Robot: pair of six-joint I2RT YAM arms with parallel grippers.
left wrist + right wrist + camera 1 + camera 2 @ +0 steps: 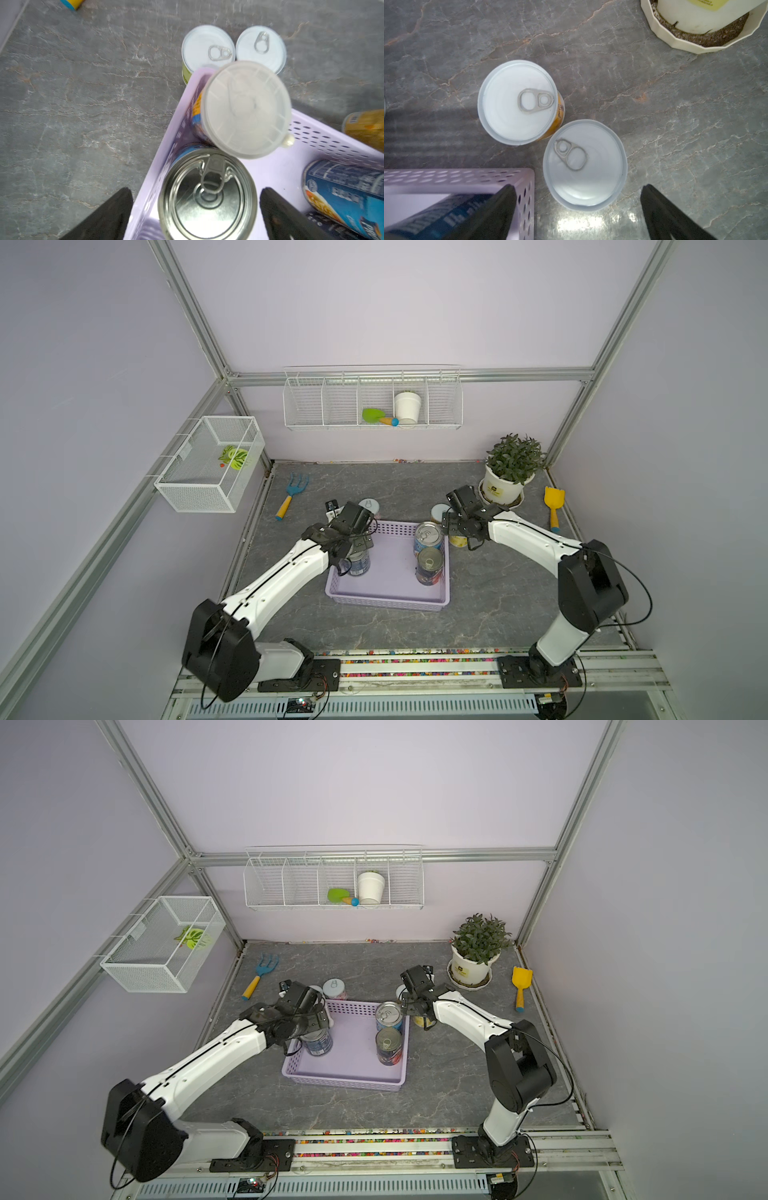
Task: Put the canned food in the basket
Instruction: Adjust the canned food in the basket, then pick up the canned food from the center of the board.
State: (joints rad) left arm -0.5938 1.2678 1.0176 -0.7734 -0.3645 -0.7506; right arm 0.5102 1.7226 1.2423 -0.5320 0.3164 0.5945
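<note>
Lavender basket on the grey table, between the two arms; four tins upright inside.

Along its right wall: dark-label tin nearer, blue-label tin right behind, both bare silver on top. Along its left wall: silver pull-tab tin nearer, plastic-capped tin just behind, in the far left corner.

Left gripper hangs over the silver pull-tab tin, jaws spread wide to either side, gripping nothing; on one side a gap shows between jaw and tin rim.

Right gripper hangs outside the basket's far right corner, jaws just as wide, empty. Under it the pale-lidded yellow tin stands on the table just beside the basket wall. Orange-label tin slightly farther back; touching its neighbour or not, cannot tell.

Past the far left corner, on the table: green-label tin and another pale-lidded tin, side by side.

Farther back: white pot with a leafy plant, standing in a saucer; yellow toy shovel to its right, blue hand rake far left.

Left wall: white mesh box holding a green leaf-shaped piece. Back wall: white wire rack, green scoop in the middle compartment, white flowerpot in the next one rightward
</note>
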